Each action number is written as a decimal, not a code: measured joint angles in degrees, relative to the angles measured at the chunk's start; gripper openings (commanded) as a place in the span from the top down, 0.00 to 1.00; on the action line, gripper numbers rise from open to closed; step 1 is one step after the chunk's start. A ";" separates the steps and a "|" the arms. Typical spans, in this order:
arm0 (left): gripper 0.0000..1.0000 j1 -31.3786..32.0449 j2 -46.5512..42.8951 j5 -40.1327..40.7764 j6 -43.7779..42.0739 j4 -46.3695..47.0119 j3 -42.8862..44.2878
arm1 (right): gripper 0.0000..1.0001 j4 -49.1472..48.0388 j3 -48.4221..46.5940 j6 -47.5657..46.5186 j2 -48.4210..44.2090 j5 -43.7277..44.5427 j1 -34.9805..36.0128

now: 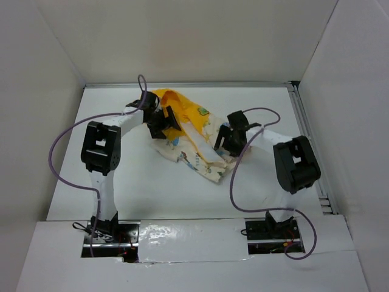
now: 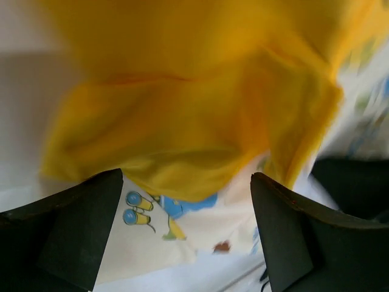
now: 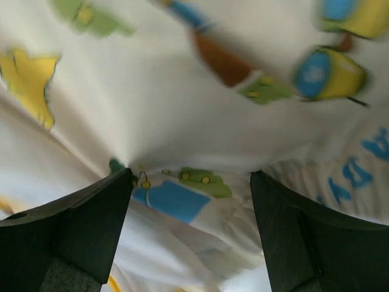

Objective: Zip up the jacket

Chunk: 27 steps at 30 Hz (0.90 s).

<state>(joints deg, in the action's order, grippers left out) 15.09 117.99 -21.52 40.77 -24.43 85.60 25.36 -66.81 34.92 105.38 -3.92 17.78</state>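
**A:** Where is the jacket?

**B:** The jacket [image 1: 189, 146] lies crumpled on the white desk [image 1: 152, 188], in its far half, between the two arms. Its yellow hood [image 1: 179, 104] is at the far end. The cream printed body runs from there toward the near right.

**A:** And the left gripper?

**B:** The left gripper [image 1: 163, 123] is at the hood end, against the jacket's left edge. Its wrist view shows its fingers [image 2: 79, 225] standing wide apart, released, with nothing clamped between them. Yellow fabric fills the space ahead of them. Below that is a patch of cream print with a blue and yellow figure.

**A:** The other one?

**B:** The right gripper [image 1: 226, 143] is at the opposite end, over the jacket's near right edge. Its fingers [image 3: 91, 222] are spread as well, so it is released too. The cream cloth lies right up against it and puckers at the tip of one finger, so it touches there. Nothing is pinched between the two fingers.

**A:** Is the front closed?

**B:** I cannot tell. The cloth is bunched, both wrist views are blurred, and I cannot make out the zipper in any view.
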 measured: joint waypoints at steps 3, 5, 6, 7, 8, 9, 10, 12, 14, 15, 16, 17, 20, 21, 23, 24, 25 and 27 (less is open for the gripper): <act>0.01 -3.76 4.57 0.83 -0.83 -0.90 7.89 | 0.15 -4.48 11.98 2.95 -9.31 -0.26 5.27; 0.01 -5.64 7.65 1.31 -2.03 -1.79 13.46 | 0.15 -6.75 18.08 4.74 -14.36 -0.39 10.73; 0.01 -6.29 8.98 1.62 -3.08 -2.99 16.26 | 0.15 -7.61 20.81 6.16 -16.90 -0.79 14.40; 0.01 -6.75 10.10 1.64 -3.15 -2.99 18.64 | 0.15 -8.00 22.58 7.02 -18.47 -1.40 16.70; 0.01 -7.04 10.45 1.92 -3.56 -3.30 20.15 | 0.15 -7.91 24.02 8.04 -20.15 -1.46 19.37; 0.01 -7.15 10.47 2.23 -4.20 -3.98 20.83 | 0.15 -7.32 25.18 9.05 -21.86 -1.22 21.62; 0.01 -7.13 9.70 2.34 -4.63 -4.24 20.70 | 0.15 -5.97 26.12 9.64 -23.67 -0.37 23.32; 0.01 -6.86 6.43 2.69 -5.09 -3.41 16.85 | 0.15 -2.14 26.56 10.38 -27.67 2.80 25.53; 0.01 -6.54 0.31 2.91 -5.42 -2.43 9.75 | 0.15 0.46 26.23 10.69 -32.44 6.82 27.04; 0.01 -6.36 -3.82 3.06 -5.53 -1.55 4.87 | 0.15 1.55 25.70 10.73 -34.56 8.59 27.65; 0.01 -6.23 -8.61 3.10 -5.55 -0.46 -0.52 | 0.16 2.49 25.09 10.84 -36.13 10.14 28.15; 0.01 -6.14 -13.18 3.23 -5.35 0.04 -5.33 | 0.16 3.39 24.20 10.91 -37.40 12.04 28.87; 0.01 -5.70 -27.26 3.26 -4.04 2.08 -19.34 | 0.16 4.87 20.79 10.54 -38.16 16.26 32.44; 0.01 -5.57 -30.91 3.15 -3.37 2.38 -23.04 | 0.15 4.98 19.56 10.14 -37.57 17.07 34.01; 0.01 -5.16 -37.24 2.93 -2.78 3.69 -30.27 | 0.17 5.57 16.15 9.05 -35.12 18.16 37.73; 0.01 -5.03 -39.26 2.82 -2.56 3.63 -32.72 | 0.17 5.64 14.23 8.50 -33.29 18.51 39.28; 0.01 -4.85 -41.07 2.80 -2.21 3.54 -35.21 | 0.18 5.73 11.89 7.82 -30.97 18.80 41.16; 0.01 -4.59 -43.06 2.89 -1.40 3.02 -38.12 | 0.19 5.75 7.34 6.40 -25.51 19.67 44.19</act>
<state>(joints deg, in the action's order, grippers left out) 10.50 74.94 -18.63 39.38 -21.41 47.48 31.11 -59.46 41.32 79.88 15.75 61.98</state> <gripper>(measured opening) 0.993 0.824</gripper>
